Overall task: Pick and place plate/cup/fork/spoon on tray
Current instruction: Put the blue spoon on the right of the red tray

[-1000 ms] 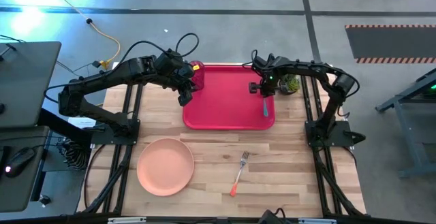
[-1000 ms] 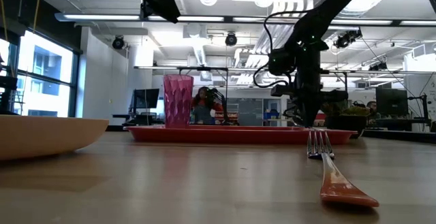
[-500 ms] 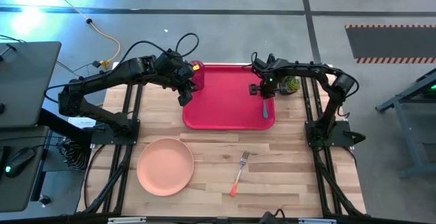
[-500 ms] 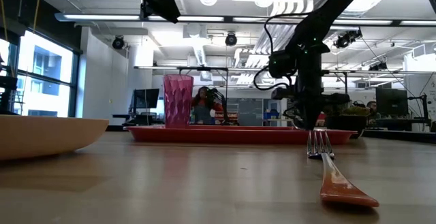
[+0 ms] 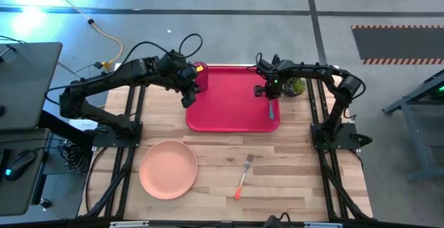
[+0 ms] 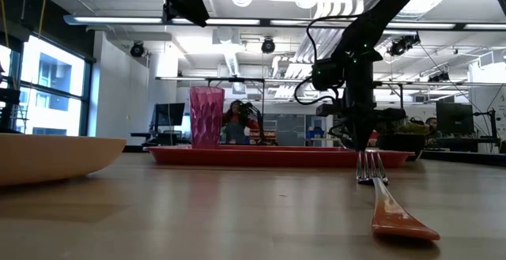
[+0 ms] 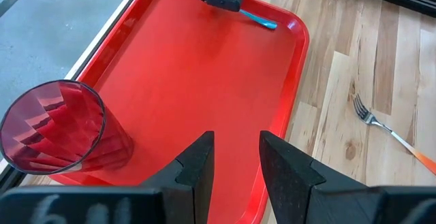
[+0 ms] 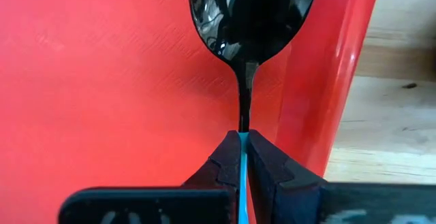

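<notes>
The red tray (image 5: 232,107) lies at the table's far middle. The ribbed dark-pink cup (image 5: 200,74) stands upright in its far left corner and also shows in the left wrist view (image 7: 58,132). My left gripper (image 7: 237,157) hangs open and empty above the tray's left part, beside the cup (image 5: 188,95). My right gripper (image 5: 269,91) is shut on the spoon (image 8: 251,20) low over the tray's right part. The salmon plate (image 5: 168,169) and the fork (image 5: 243,176) lie on the wood near the front edge. My right gripper pinches the spoon's light-blue handle (image 8: 242,157) between its two fingers, just behind the dark neck. The fingers come from above. The dark bowl (image 8: 253,6) points toward the tray's far edge and the handle's free end (image 5: 270,111) toward its near edge. Whether the spoon rests on the tray, I cannot tell.
A small green potted plant (image 5: 297,86) stands just right of the tray, close to my right arm. The tray's right rim (image 8: 327,101) runs right beside the spoon. Bare wood lies between the tray and the plate and fork.
</notes>
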Robot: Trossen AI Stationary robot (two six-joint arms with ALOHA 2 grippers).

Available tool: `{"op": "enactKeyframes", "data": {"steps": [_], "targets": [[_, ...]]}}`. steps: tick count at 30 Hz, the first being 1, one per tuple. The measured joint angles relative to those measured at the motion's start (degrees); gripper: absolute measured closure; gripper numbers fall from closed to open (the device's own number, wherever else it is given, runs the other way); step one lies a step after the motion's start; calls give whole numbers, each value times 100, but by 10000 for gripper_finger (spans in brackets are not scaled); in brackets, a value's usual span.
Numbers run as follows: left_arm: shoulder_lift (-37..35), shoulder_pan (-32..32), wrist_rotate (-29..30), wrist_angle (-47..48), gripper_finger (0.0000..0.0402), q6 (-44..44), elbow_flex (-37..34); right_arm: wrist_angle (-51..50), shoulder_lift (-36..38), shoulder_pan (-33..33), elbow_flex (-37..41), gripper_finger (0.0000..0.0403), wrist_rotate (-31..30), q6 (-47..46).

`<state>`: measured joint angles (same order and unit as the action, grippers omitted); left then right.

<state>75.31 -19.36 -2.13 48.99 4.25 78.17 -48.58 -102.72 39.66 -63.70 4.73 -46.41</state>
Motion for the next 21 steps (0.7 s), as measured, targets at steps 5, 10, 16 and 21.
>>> {"op": "enactKeyframes", "data": {"steps": [5,10,16,21], "targets": [[0,-2,0,0,293,0,0,7,-211,-22,-2,403,77,11],[0,-1,0,0,293,0,0,47,-215,-70,-7,403,-11,-2],[0,-2,0,0,293,2,0,93,-210,-28,-7,403,22,-11],[0,-1,0,0,293,2,0,98,-210,-28,-7,402,11,-15]]}}
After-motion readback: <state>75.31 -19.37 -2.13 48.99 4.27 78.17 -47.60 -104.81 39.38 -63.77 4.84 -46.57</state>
